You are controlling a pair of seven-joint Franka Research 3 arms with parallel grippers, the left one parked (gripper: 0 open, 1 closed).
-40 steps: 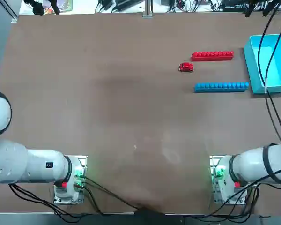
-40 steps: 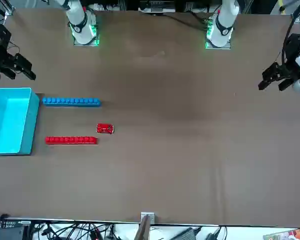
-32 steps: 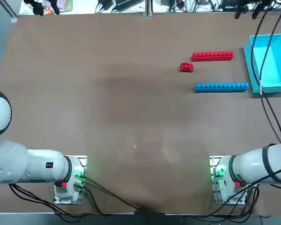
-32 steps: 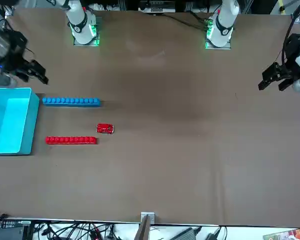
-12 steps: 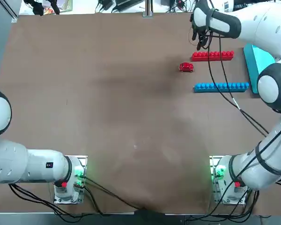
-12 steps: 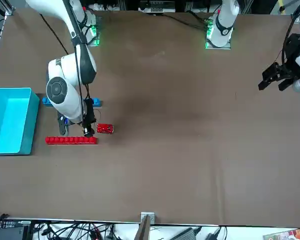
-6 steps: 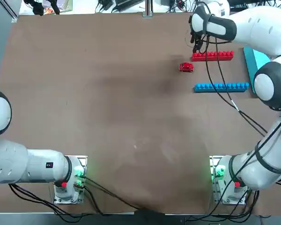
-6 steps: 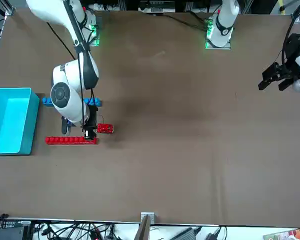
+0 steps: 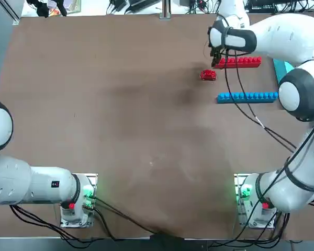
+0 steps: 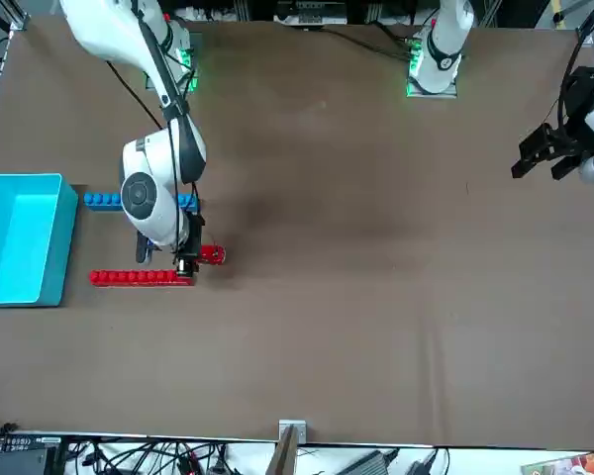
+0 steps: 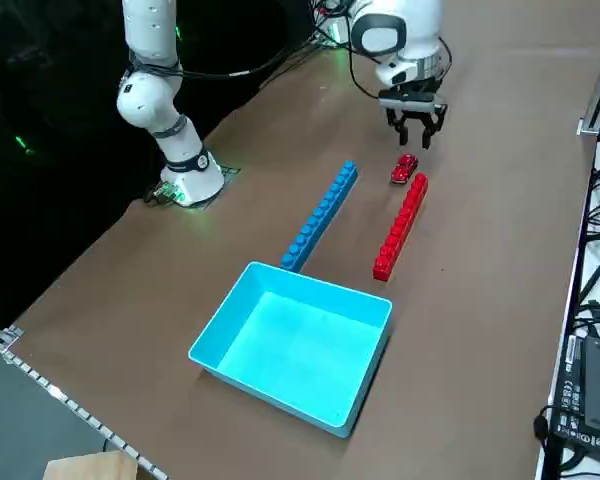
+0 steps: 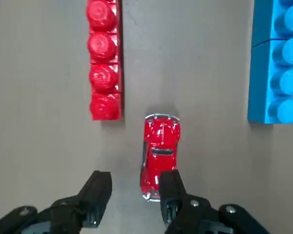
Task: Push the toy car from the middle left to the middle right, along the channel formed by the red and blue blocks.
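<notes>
Top view: right arm (image 9: 282, 39) has shifted left since half a second ago, toward the toy car's (image 9: 208, 75) rear—car unmoved, just outside the channel (image 9: 264, 81), so no push progress yet. Arm hides the jaws here.

Front view: arm now overlaps part of the car; blue blocks (image 10: 104, 201) partly covered too.

Right side view: right gripper (image 11: 415, 142) beyond the car, both block rows uncovered.

Right wrist view: jaws open, nothing gripped; car nearer the red blocks' (image 12: 105, 78) line—likely needs lining up.
</notes>
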